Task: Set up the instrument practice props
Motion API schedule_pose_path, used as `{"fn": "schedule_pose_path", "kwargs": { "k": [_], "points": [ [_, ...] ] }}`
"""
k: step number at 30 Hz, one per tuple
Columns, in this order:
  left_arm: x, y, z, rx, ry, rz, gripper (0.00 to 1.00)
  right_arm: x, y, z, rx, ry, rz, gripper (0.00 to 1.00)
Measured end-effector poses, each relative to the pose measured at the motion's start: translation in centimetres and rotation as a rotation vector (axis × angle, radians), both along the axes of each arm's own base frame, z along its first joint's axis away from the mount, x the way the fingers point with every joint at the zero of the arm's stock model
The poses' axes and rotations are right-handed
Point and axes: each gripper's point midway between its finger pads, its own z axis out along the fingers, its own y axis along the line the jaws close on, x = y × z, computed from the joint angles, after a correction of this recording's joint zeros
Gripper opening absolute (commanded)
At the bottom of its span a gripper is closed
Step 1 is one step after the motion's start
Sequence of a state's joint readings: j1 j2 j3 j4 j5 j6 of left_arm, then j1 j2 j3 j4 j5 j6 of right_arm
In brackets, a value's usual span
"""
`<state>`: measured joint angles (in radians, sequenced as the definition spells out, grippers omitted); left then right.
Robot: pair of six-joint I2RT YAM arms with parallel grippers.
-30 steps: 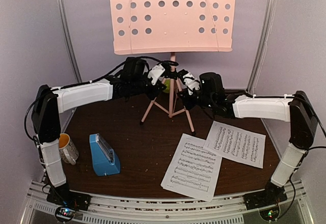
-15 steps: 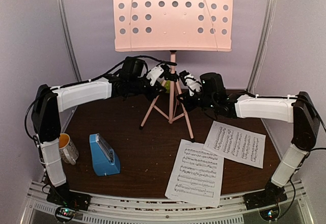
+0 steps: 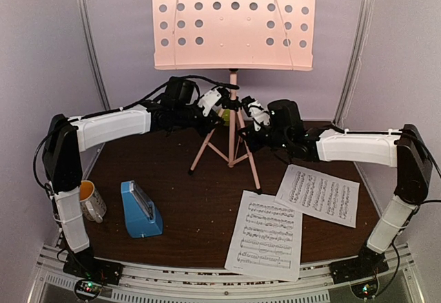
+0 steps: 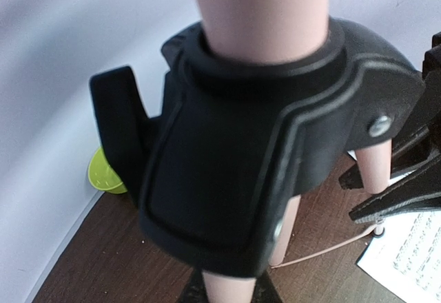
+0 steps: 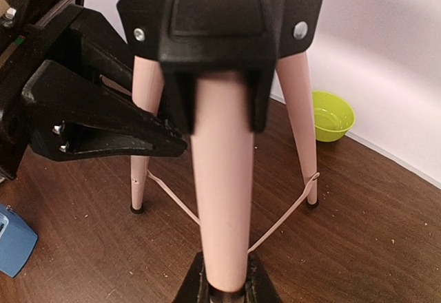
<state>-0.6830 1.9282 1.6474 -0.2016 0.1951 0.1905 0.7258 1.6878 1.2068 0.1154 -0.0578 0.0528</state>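
Against the lilac back wall (image 3: 124, 34), on the dark brown wooden surface (image 3: 186, 200), the pink perforated-desk tripod music stand (image 3: 233, 21) stands upright; the left hand (image 3: 224, 103) and the right hand (image 3: 244, 108) each close tight around one of its legs.

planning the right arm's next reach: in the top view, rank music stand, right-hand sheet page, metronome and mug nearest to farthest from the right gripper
1. music stand, held in the right gripper, centre back
2. right-hand sheet page, front right
3. metronome, front left
4. mug, far left edge
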Motion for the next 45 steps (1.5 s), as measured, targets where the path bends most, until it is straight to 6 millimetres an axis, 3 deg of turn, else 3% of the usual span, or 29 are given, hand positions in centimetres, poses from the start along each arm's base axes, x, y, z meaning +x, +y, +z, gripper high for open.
{"fn": "schedule_pose_path", "kwargs": {
  "k": [7,11,17,21,23,29,38,42,45],
  "points": [
    [0.3,0.3,0.2,0.003,-0.013,0.007,0.4,0.1,-0.3,0.1,0.007,0.006,-0.027,0.46],
    [0.3,1.2,0.4,-0.003,-0.022,0.021,0.51,0.0,-1.3,1.7,0.038,-0.004,-0.062,0.69],
    [-0.5,2.7,1.3,-0.028,-0.035,0.048,0.64,-1.7,-4.3,5.3,0.11,-0.02,-0.118,0.77],
    [-1.4,3.8,2.1,-0.057,-0.039,0.081,0.68,-2.1,-7.1,5.1,0.153,0.063,-0.192,0.78],
    [-2.0,4.5,2.0,-0.07,-0.034,0.1,0.68,-2.1,-9.0,3.9,0.16,0.127,-0.247,0.78],
    [-4.4,7.0,1.6,-0.098,-0.004,0.146,0.68,-3.7,-13.0,-2.6,0.119,0.391,-0.391,0.77],
    [-7.2,8.1,0.3,-0.133,0.032,0.115,0.66,-7.2,-14.5,-10.2,0.103,0.688,-0.529,0.75],
    [-8.4,8.1,-1.7,-0.124,0.084,0.085,0.66,-7.7,-14.8,-12.5,0.103,0.771,-0.597,0.74],
    [-9.2,8.4,-2.2,-0.136,0.1,0.08,0.66,-8.2,-15.1,-13.4,0.12,0.807,-0.639,0.72]
  ]
}}
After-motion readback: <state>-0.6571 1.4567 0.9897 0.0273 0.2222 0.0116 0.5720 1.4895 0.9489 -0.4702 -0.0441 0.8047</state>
